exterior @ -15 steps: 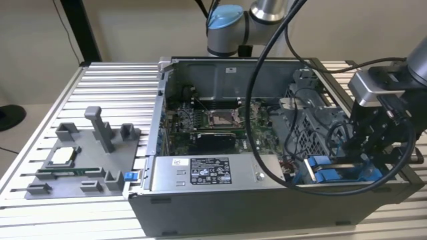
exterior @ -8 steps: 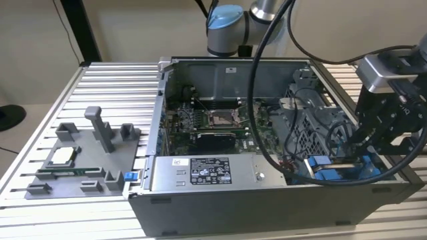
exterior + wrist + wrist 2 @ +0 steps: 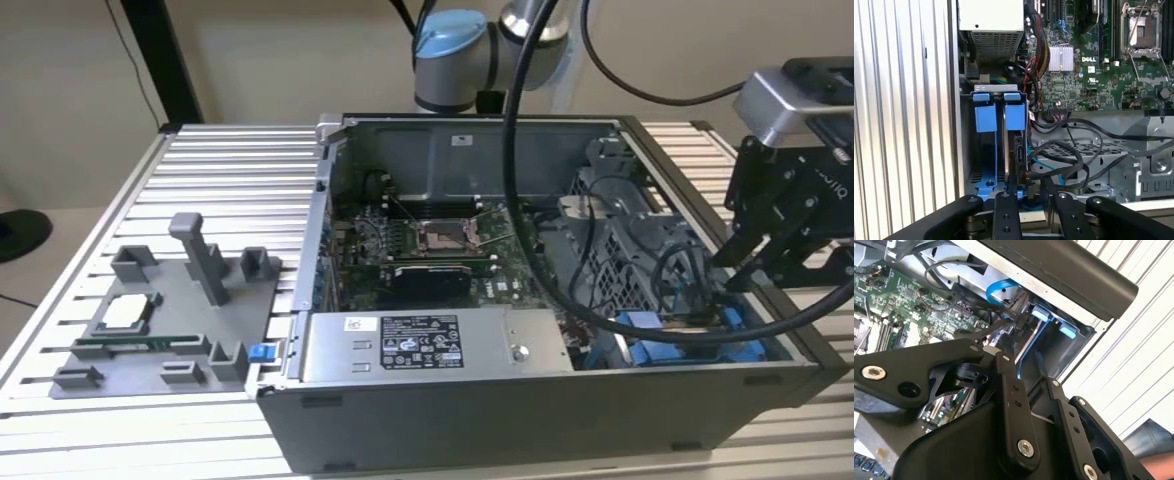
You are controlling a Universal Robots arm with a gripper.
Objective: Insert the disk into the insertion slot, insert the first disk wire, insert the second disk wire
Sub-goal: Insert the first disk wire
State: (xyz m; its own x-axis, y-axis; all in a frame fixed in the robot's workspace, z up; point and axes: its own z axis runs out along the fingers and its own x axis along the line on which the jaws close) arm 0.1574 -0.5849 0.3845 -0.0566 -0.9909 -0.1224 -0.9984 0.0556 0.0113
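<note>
At the case's [image 3: 534, 425] corner, the gripper [image 3: 1035, 196] hovered over the slot [image 3: 985, 160].
Fingers [image 3: 1007, 212] were spread; disk [image 3: 1018, 150] sat inside.

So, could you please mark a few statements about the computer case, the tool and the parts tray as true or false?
1. The computer case lies open on a slatted table. True.
2. The tool is outside the case, over the bare table. False: it is over the case, by the insertion slot and its blue latch tabs.
3. The grey parts tray sits on the exterior view's right of the case. False: it sits on the left.
4. Black cables run beside the insertion slot. True.
</note>
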